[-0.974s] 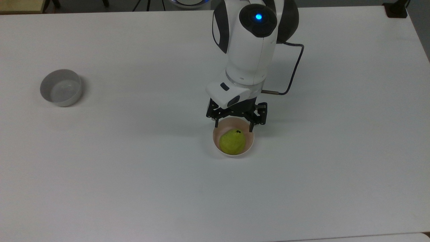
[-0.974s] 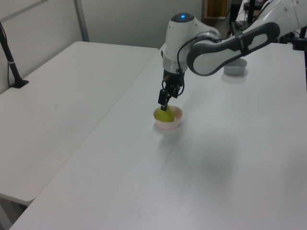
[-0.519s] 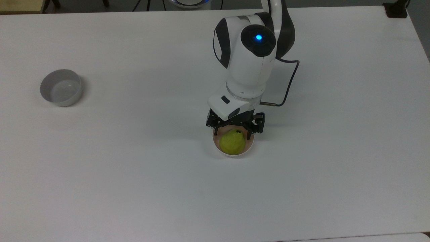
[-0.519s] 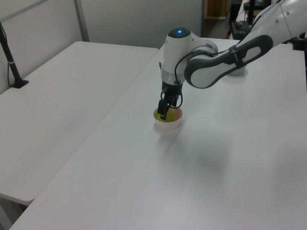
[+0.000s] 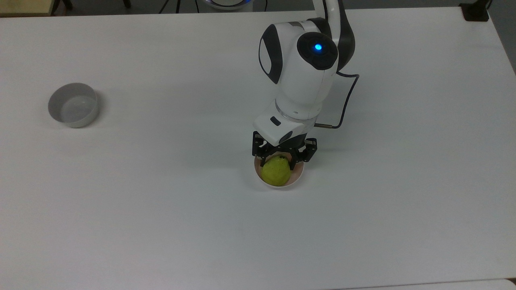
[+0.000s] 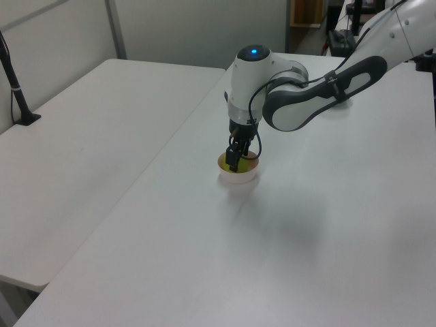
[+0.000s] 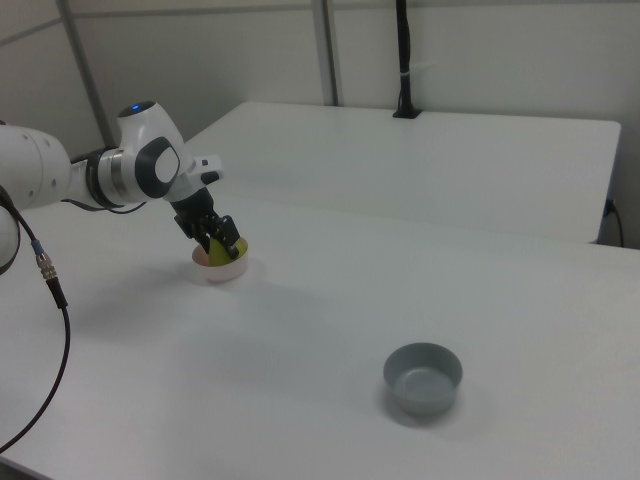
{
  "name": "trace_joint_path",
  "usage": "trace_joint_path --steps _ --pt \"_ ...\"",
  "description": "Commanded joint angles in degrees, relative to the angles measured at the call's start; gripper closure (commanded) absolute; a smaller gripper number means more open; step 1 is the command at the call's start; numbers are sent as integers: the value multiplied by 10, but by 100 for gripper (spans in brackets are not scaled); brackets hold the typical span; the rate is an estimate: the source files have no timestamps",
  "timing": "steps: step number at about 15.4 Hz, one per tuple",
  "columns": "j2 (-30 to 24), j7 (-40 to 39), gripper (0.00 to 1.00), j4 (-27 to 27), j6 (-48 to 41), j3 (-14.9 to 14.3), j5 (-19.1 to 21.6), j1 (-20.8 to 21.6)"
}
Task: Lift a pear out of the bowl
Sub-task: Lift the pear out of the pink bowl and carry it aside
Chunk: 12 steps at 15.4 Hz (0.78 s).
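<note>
One pear point(image 5: 276, 172), two bowls, pink bowl point(image 5: 298, 174), grey bowl point(image 5: 73, 104)

— What crowds the tool point(image 5: 281, 160)?

— The pink bowl's rim point(image 5: 298, 179) rings the pear point(image 5: 276, 171), and the fingers reach down inside it, one on each side of the fruit's narrow end — the bowl wall stands close outside them.

— And the tabletop point(image 5: 161, 201) round about?

— Bare on every side of the bowl. The grey bowl point(image 5: 73, 104) sits well apart, toward the top view's left edge. A black cable point(image 5: 348, 94) loops off the arm on the top view's right.
</note>
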Motion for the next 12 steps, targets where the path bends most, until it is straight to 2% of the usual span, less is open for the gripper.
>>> trace_joint_path --steps 1,4,9,12 --pt "10 12 61 4 4 -7 -10 12" --pt "2 21 64 6 4 -7 -8 10" --pt "-69 21 65 1 -5 -7 -4 1" --pt "-121 13 65 -34 -17 -7 -4 -12"
